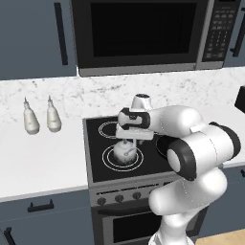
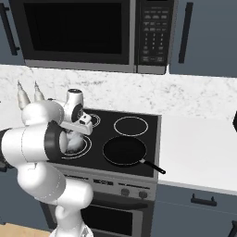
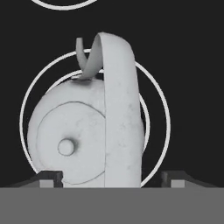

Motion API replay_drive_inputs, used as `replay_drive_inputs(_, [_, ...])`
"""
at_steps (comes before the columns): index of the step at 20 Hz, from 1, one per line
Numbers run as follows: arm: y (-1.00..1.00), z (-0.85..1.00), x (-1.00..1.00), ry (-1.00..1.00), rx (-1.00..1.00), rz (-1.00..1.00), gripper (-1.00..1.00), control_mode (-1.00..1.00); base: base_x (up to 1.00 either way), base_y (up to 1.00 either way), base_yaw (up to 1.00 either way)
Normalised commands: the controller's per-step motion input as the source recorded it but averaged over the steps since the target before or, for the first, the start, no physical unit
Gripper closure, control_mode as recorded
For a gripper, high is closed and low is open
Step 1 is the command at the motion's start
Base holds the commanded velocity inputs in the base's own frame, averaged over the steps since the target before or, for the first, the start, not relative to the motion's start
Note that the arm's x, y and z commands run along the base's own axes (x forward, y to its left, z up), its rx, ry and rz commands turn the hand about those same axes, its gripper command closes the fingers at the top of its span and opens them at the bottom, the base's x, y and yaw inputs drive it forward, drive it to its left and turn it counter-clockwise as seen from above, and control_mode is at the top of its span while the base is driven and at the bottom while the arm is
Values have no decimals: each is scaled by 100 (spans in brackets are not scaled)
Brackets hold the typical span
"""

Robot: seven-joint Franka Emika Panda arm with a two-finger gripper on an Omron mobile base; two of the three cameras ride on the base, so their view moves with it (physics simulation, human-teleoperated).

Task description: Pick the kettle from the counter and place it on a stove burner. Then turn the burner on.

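Kettle (image 3: 83, 135) sits on the big double-ring burner (image 3: 26, 109) at the front left of the black glass stove (image 1: 95, 167), inside the rings though a little off centre in the hand view. It is squat and round with a mottled white-grey shell, a small knob on a round lid, a short curled spout and a broad, flat arched handle that sweeps up over the body. On the far left of the left base view, two slim pale bottles (image 1: 31, 119) stand upright on the white marbled counter (image 1: 43, 167), close beside each other and well apart from the stove. The gripper (image 3: 111, 179) hangs directly over the kettle with its fingertips (image 3: 50, 178) spread to either side of the handle, apart from it and holding nothing. Further right, a round black pan (image 2: 124, 150) lies on the front right burner, its handle pointing toward the stove's right front corner. The arm hides most of the kettle in the right base view.
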Motion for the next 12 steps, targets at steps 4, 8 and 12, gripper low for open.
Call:
replay_drive_inputs(4, [0,0,-1,0,0,0,-100,-100,0,0,0])
replay_drive_inputs(8, [0,15,-32,0,0,-4,-100,-100,0,0,0])
replay_drive_inputs(12, [0,28,-52,-1,0,-3,-100,-100,0,0,0])
